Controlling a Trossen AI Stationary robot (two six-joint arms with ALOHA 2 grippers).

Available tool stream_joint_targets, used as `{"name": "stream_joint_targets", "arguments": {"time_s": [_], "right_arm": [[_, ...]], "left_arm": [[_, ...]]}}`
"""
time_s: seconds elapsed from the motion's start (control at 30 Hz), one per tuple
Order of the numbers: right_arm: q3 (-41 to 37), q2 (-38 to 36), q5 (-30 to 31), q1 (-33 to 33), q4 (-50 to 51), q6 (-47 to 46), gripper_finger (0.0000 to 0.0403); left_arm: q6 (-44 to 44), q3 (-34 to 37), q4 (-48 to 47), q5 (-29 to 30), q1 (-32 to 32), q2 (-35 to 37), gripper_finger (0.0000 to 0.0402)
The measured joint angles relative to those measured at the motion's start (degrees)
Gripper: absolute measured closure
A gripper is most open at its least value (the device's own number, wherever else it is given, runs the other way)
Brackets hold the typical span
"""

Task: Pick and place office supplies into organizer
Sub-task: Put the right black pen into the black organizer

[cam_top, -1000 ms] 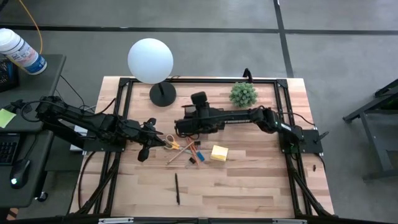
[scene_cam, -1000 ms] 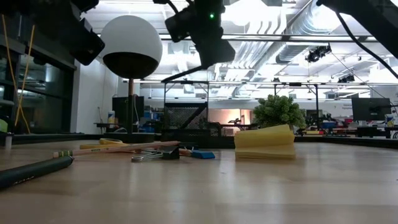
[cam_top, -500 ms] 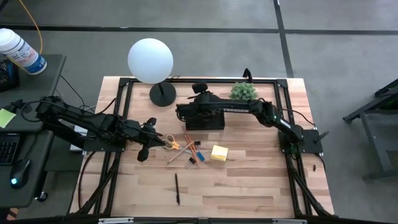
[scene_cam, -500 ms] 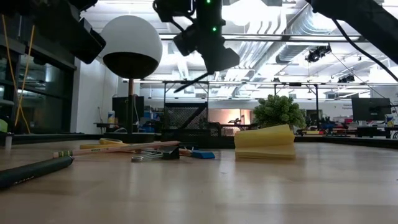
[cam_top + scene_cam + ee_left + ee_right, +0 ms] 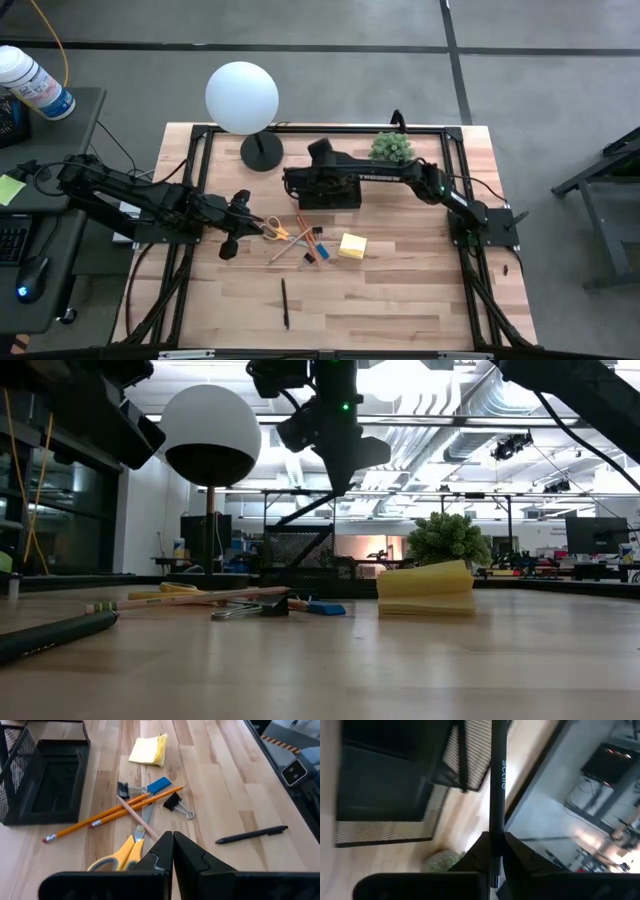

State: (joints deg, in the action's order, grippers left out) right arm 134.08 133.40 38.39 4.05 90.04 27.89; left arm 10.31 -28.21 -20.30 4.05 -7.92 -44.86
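Note:
My right gripper (image 5: 298, 186) hangs over the black mesh organizer (image 5: 340, 197) at the table's far middle, shut on a black pen (image 5: 497, 775). In the low view that pen (image 5: 305, 508) slants down from the gripper. On the table lie yellow-handled scissors (image 5: 125, 854), two orange pencils (image 5: 112, 811), a blue eraser (image 5: 159, 785), two black clips (image 5: 177, 805), a yellow sticky pad (image 5: 147, 749) and another black pen (image 5: 252, 834). My left gripper (image 5: 173, 851) is shut and empty, just above and near the scissors. My right gripper pinches the black pen between its two fingers (image 5: 512, 851), near one end of its shaft (image 5: 496, 827). The pen runs along the fingers and sticks out past their tips. It is lifted clear, slanting down over the organizer.
A white globe lamp (image 5: 242, 97) on a black base stands at the far left. A small green plant (image 5: 392, 148) stands at the far right of the organizer. The near strip of the wooden table holds only the loose pen (image 5: 285, 303).
My right gripper has swung toward the table's far edge over the organizer and rolled its wrist. The pen in it has tipped from nearly level to a steeper downward slant.

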Motion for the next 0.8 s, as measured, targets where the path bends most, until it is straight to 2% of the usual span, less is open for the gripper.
{"name": "stream_joint_targets", "arguments": {"time_s": [0.4,0.8], "right_arm": [[0.0,0.9,-2.5,0.6,-0.1,0.9,0.0376],[0.0,1.7,-0.6,0.8,-0.5,0.7,0.0363]], "left_arm": [[0.0,0.0,-0.7,0.0,0.0,0.0,0.0401],[0.0,0.0,-0.8,0.0,0.0,0.0,0.0401]]}}
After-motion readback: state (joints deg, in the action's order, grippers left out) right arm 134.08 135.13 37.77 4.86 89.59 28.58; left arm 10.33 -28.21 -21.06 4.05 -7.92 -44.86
